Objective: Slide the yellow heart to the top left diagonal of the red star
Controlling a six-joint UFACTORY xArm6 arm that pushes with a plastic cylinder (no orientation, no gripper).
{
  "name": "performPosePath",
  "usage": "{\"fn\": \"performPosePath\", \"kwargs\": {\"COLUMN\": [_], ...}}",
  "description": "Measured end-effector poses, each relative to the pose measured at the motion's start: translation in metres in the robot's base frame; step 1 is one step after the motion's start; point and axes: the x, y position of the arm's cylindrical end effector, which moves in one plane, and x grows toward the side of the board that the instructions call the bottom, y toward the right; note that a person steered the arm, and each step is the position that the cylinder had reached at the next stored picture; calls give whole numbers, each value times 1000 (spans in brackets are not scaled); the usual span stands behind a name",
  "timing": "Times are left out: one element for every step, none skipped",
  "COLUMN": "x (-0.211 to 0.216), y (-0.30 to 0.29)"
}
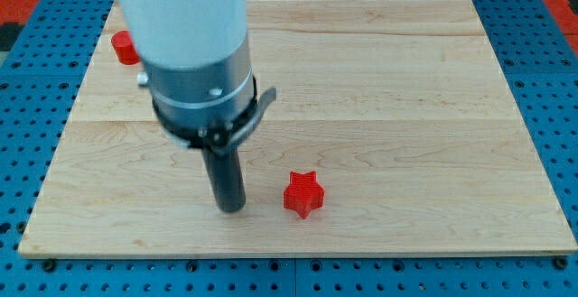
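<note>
My tip (231, 208) rests on the wooden board (433, 107) just to the view's left of the red star (303, 194), a narrow gap between them; the arm carries no claw, only this rod; a second red block (124, 48) sits partly hidden at upper left; the yellow heart is nowhere visible.
</note>
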Motion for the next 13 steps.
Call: {"fn": "performPosePath", "kwargs": {"x": [21, -14, -14, -61, -156, -197, -194, -144, -170, -167, -101, -99, -112], "y": [76, 85, 113, 163, 104, 20, -63, -69, -83, -152, -138, -74, -94]}}
